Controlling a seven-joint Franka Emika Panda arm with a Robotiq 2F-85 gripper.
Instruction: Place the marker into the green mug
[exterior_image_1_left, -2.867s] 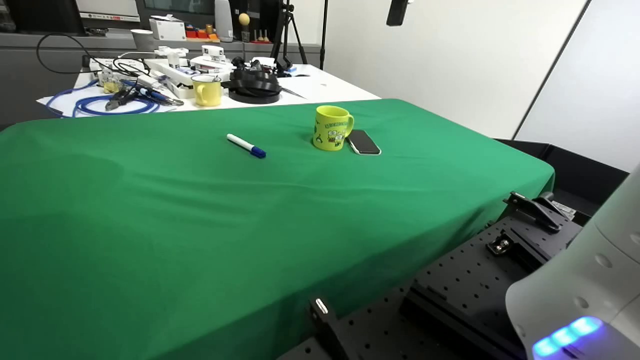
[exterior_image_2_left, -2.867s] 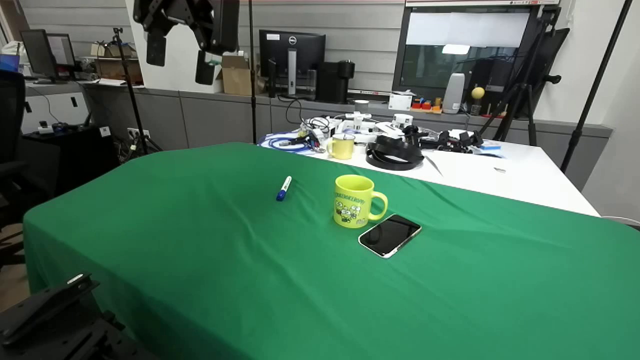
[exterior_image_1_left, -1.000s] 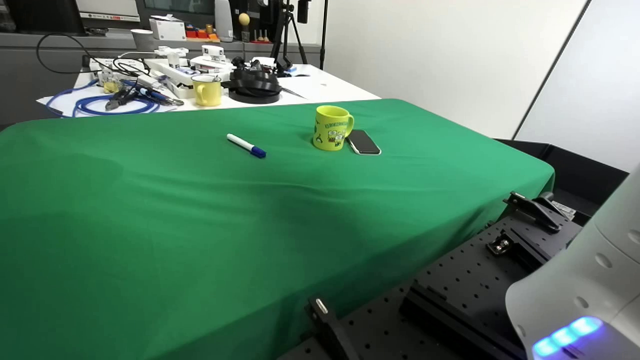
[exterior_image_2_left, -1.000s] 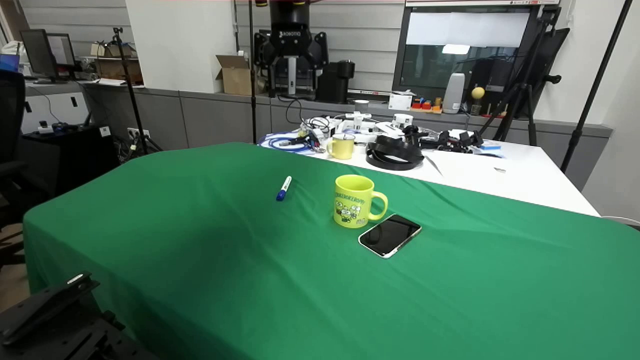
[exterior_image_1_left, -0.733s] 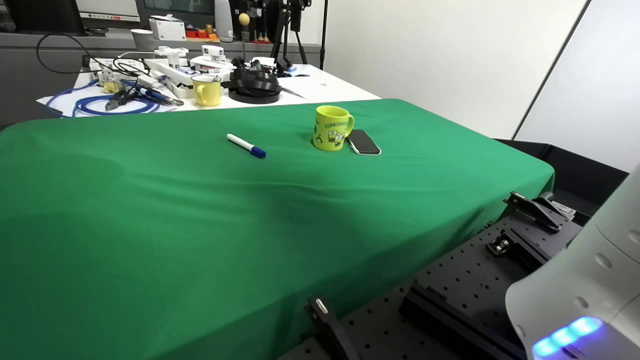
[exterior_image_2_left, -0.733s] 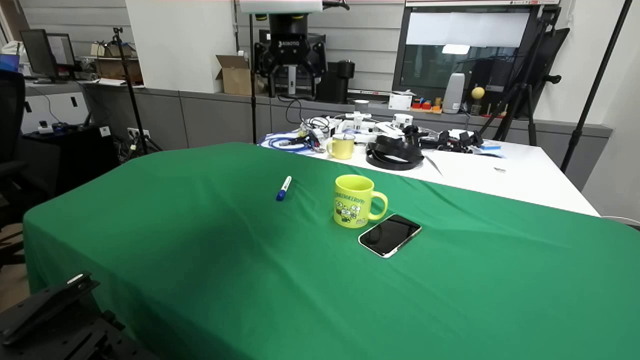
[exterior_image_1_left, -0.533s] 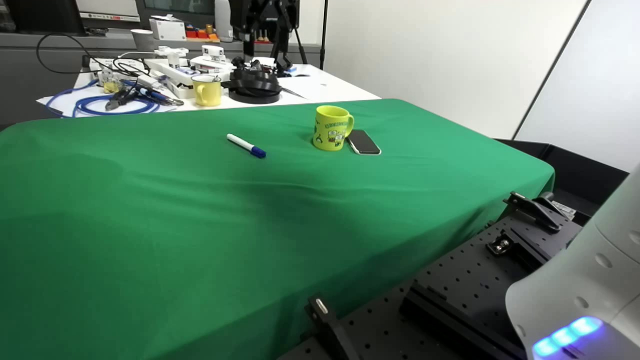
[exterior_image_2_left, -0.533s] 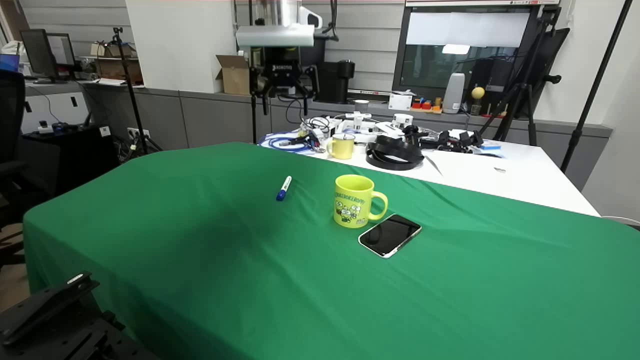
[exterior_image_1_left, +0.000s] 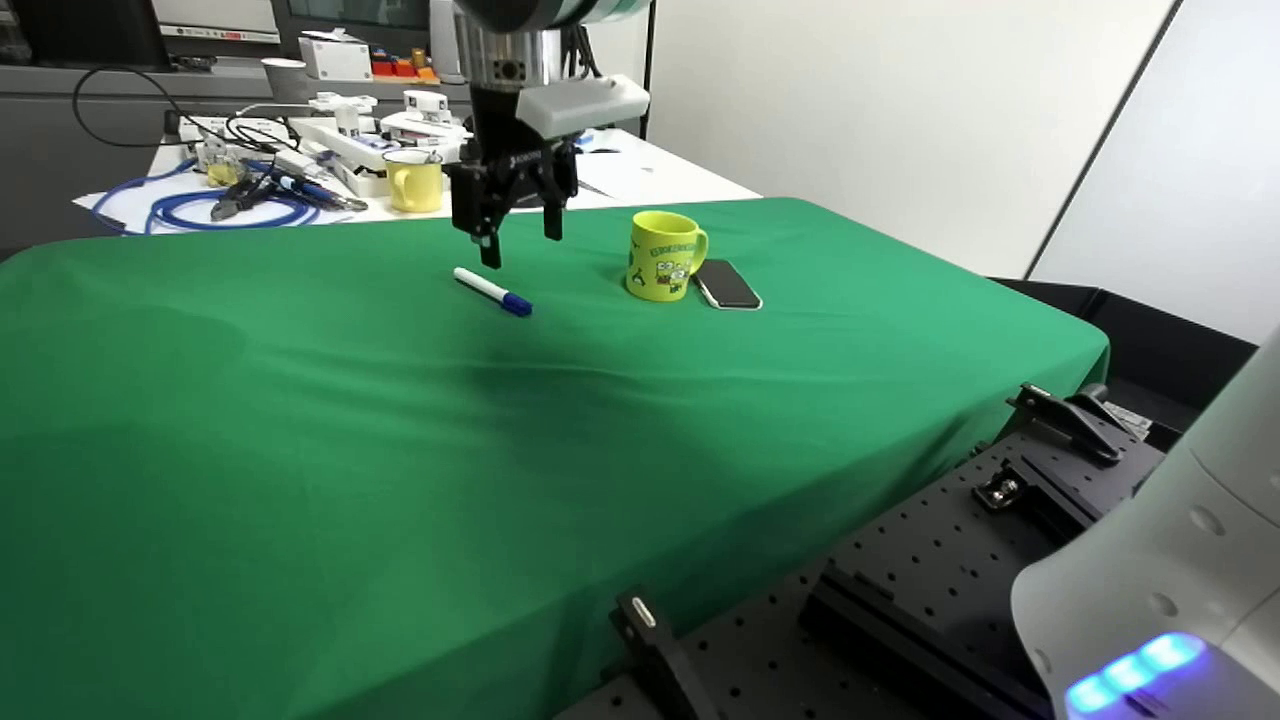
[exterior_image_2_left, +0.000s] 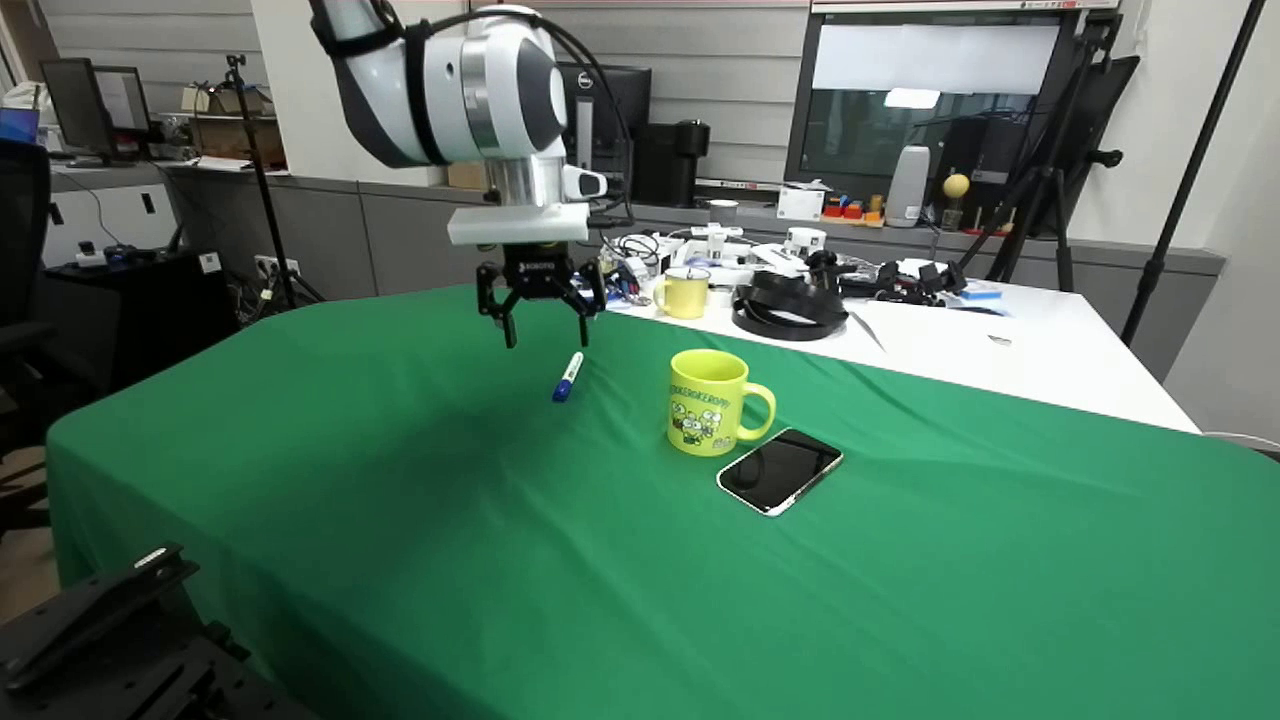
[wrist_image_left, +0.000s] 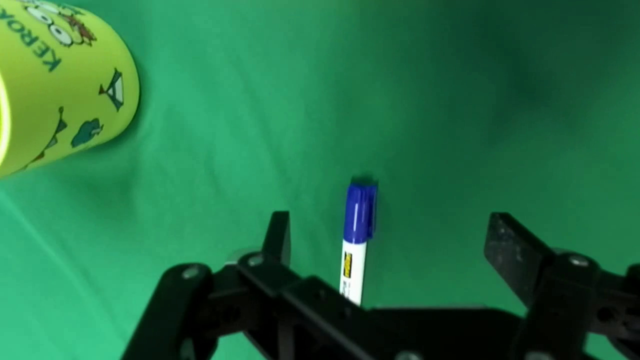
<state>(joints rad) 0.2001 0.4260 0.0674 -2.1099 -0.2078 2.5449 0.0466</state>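
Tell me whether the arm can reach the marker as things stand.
Probably yes: the claw hangs open above the cloth, and in the wrist view the marker shows between its spread fingers. No other object touches the marker, and the yellow-green mug stands apart. The claw would likely need lowering.

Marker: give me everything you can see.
The marker is a slim pen, plastic by its look: white barrel with a small yellow-and-black label, blue cap fitted, a clip along the cap. It lies flat on the green cloth, apart from the yellow-green mug. In the wrist view it shows between the open jaws, which hang above without touching it; its tail end is hidden there.
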